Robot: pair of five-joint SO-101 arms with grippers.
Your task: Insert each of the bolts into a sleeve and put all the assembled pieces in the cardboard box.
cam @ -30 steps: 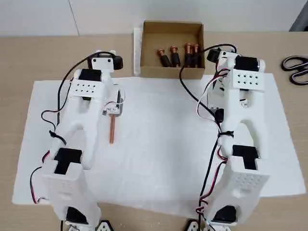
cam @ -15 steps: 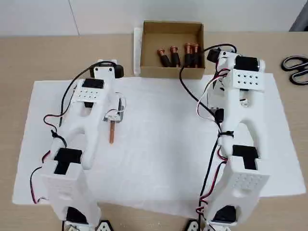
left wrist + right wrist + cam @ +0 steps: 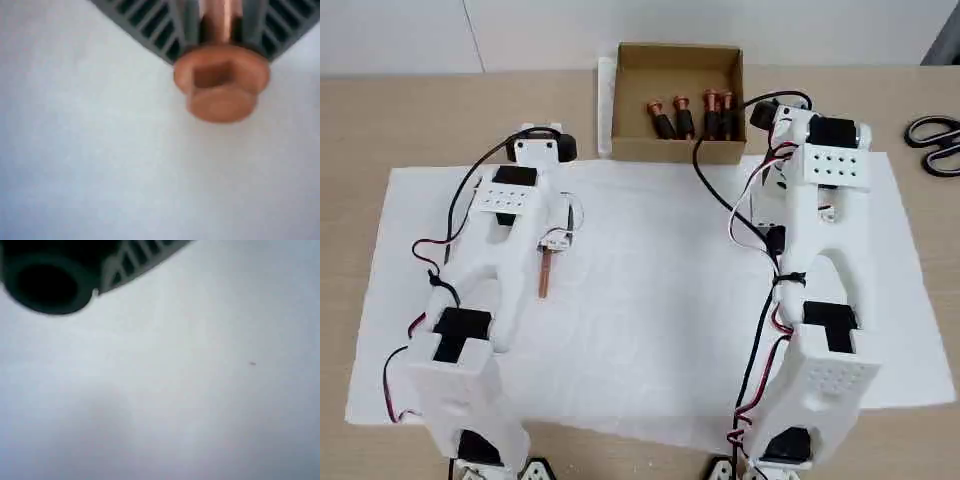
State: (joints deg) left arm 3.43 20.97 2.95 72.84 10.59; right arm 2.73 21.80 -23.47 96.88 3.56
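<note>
Four finished pieces [image 3: 690, 118] already lie in the box [image 3: 616, 100]; I judge one pair is left to join. My left claw [image 3: 220, 30] is clamped on the bolt [image 3: 221, 90], its shank running lengthwise through the jaws, head sticking out behind the claw. My right claw [image 3: 60, 255] grips the sleeve [image 3: 47, 282], mouth likewise facing back.

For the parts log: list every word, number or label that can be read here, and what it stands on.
None can be read: no print shows on the brown cardboard box, the copper-coloured metal bolt, the black cylindrical sleeve, the white paper sheet or the white plastic arms.
</note>
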